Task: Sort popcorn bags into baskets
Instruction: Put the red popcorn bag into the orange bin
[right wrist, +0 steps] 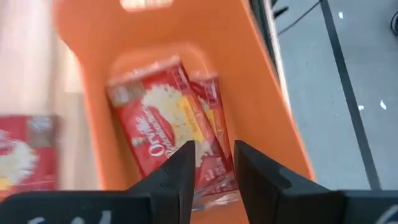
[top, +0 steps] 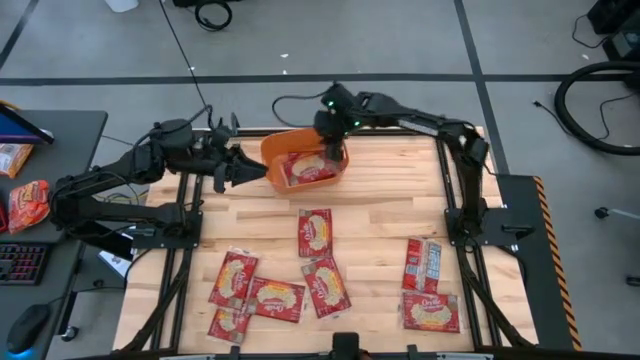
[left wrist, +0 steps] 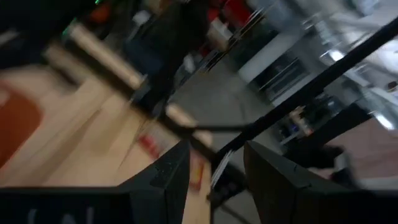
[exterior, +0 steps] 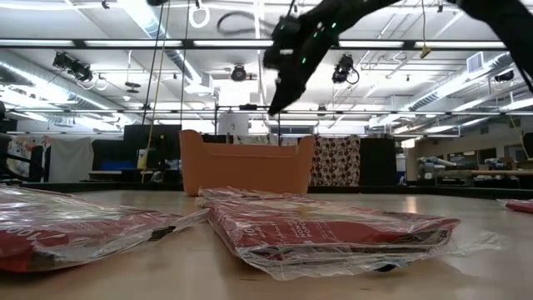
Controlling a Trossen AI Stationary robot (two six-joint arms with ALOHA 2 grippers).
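Observation:
The orange basket (top: 272, 150) (exterior: 246, 167) stands at the table's far edge, near the middle. Red popcorn bags (top: 305, 168) (right wrist: 161, 118) lie flat in it, overlapping. My right gripper (top: 335, 142) (right wrist: 214, 165) hovers open over the basket (right wrist: 273, 112), fingers pointing down, with nothing between them. My left gripper (top: 243, 168) (left wrist: 214, 171) is open and empty just left of the basket; whether it touches the rim does not show. Several more bags lie flat on the table: one in the middle (top: 315, 232), a group near left (top: 250, 295), two near right (top: 425, 290).
Two bags lie close to the low camera (exterior: 325, 233) (exterior: 75, 225). A side table at the left carries orange-red snack packets (top: 28, 205) and a keyboard (top: 20, 262). Bare wood (top: 390, 190) lies between the basket and the loose bags.

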